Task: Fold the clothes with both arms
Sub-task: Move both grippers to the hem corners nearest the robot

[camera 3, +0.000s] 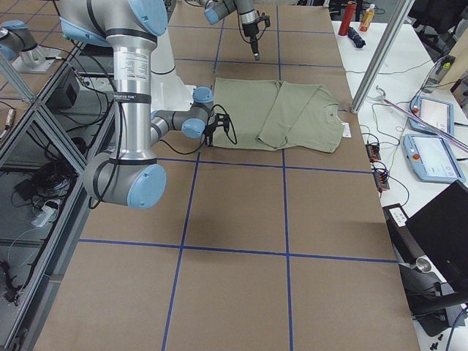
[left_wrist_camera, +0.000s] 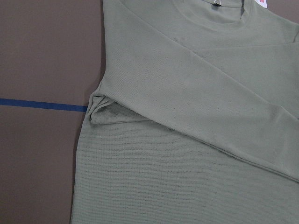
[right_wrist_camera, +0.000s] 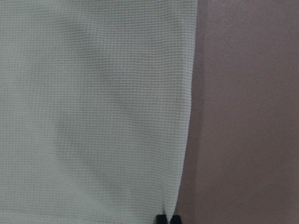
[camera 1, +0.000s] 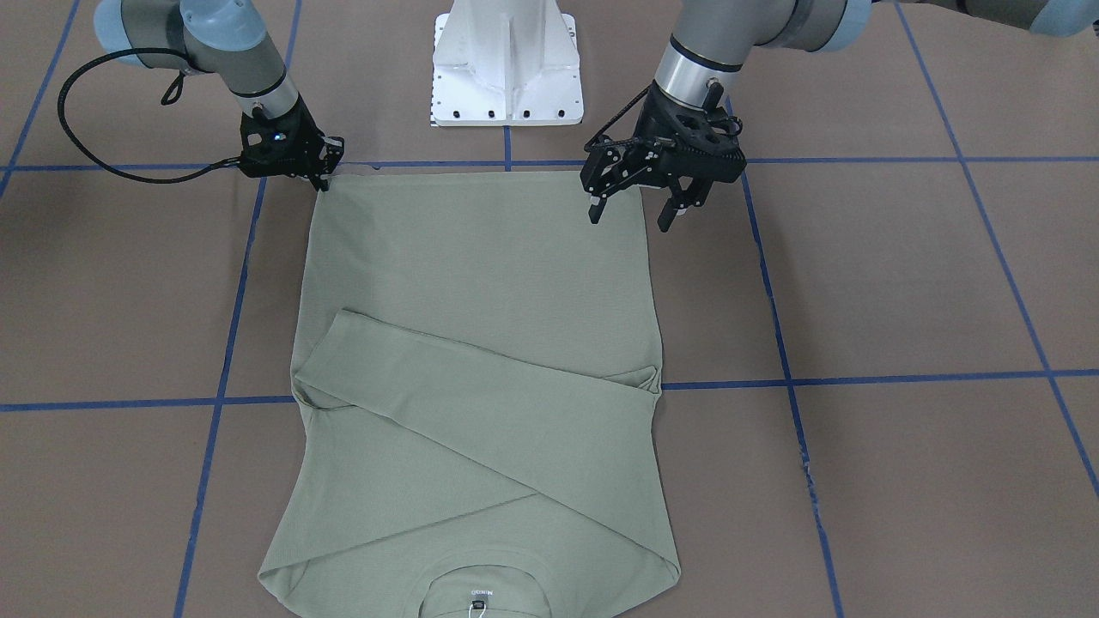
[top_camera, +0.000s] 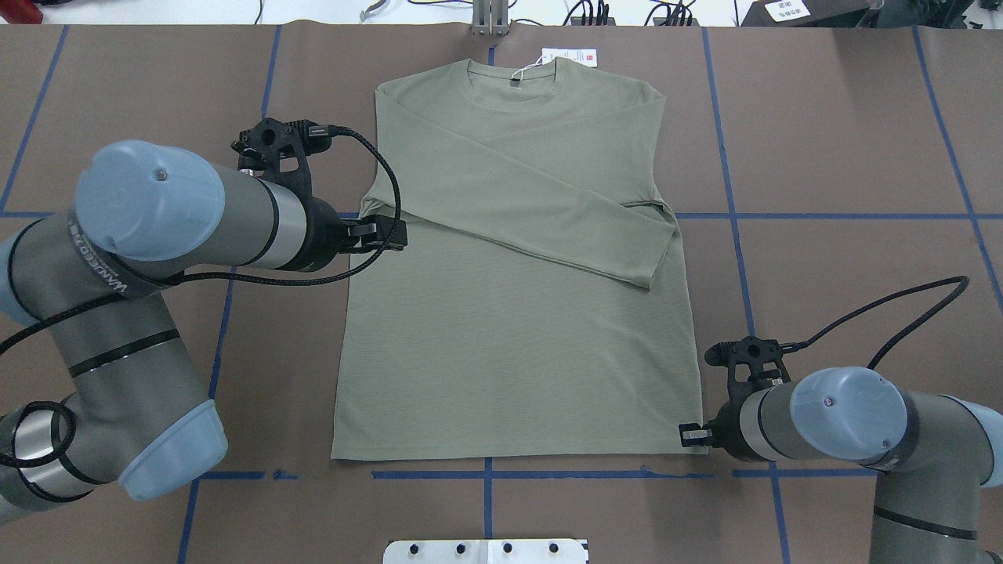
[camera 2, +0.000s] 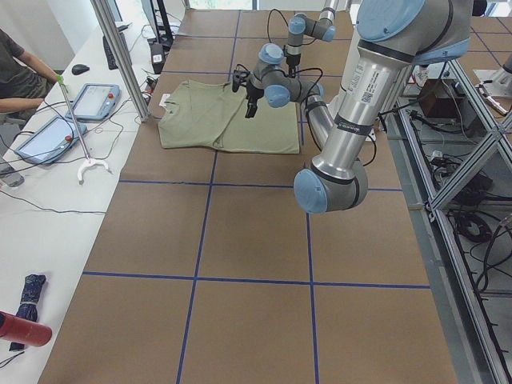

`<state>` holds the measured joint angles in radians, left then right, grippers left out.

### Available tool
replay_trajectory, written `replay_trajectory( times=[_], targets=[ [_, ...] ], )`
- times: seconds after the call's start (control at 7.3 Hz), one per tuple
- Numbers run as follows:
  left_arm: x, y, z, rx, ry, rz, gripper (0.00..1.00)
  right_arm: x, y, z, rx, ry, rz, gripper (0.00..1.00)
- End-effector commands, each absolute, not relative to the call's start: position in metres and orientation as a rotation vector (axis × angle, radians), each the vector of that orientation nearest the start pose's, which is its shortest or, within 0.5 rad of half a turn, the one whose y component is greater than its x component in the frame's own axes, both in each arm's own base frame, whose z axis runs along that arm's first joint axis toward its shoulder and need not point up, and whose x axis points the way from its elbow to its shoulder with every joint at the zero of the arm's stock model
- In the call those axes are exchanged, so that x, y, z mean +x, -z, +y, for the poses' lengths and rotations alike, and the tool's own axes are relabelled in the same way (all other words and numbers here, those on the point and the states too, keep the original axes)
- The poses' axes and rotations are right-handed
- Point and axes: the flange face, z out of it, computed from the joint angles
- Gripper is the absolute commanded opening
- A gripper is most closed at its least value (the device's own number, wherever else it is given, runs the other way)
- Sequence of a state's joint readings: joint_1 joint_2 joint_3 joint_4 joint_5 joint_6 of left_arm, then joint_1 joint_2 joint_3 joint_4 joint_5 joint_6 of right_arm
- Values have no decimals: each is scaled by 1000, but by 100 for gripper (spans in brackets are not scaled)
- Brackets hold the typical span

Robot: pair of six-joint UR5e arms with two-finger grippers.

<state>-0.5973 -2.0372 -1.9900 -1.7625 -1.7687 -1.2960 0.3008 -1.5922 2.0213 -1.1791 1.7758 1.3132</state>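
- Overhead exterior is showing the shirt [top_camera: 509,352] lying flat mid-worktop [top_camera: 846,274], neck toward 12 o'clock, sleeves crossing the chest.
- At its 5 o'clock hem corner the right pincer [top_camera: 693,433] is apparently pinching the edge, tips pressed together.
- Raised above the shirt's left side near the armpit, the left pincer [camera 1: 631,213] is hanging spread wide, holding nothing.
- Lifting now is risking a skewed fold and sleeves sliding loose, since one corner is ungripped; the thin pinch may slip.
- On the hang tag [top_camera: 568,56] a red mark is showing; its print and the neck label [camera 1: 481,593] are staying unreadable.
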Motion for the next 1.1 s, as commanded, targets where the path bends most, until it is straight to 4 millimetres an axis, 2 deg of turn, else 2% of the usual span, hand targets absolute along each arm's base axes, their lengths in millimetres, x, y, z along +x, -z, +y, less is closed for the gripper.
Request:
replay_trajectory(
  times=[0.0,0.14,0.27,0.55,0.69,0.96],
  targets=[
    [417,-203,-412,273,184,1040,100,-426,-405,-251,32,48,-869,0],
    [421,-241,-393,214,206,1006,100,-417,-395,-250,40,49,-891,0],
    [450,-255,-356,145,205,1000,100,-413,-388,-250,42,40,-905,0],
    [485,-283,-295,76,254,948,100,-412,-386,-254,47,33,-910,0],
    [497,-295,-271,38,261,917,99,-409,-387,-257,50,26,-909,0],
    [513,-308,-244,-3,277,847,97,-409,-386,-257,51,27,-912,0]
  ],
)
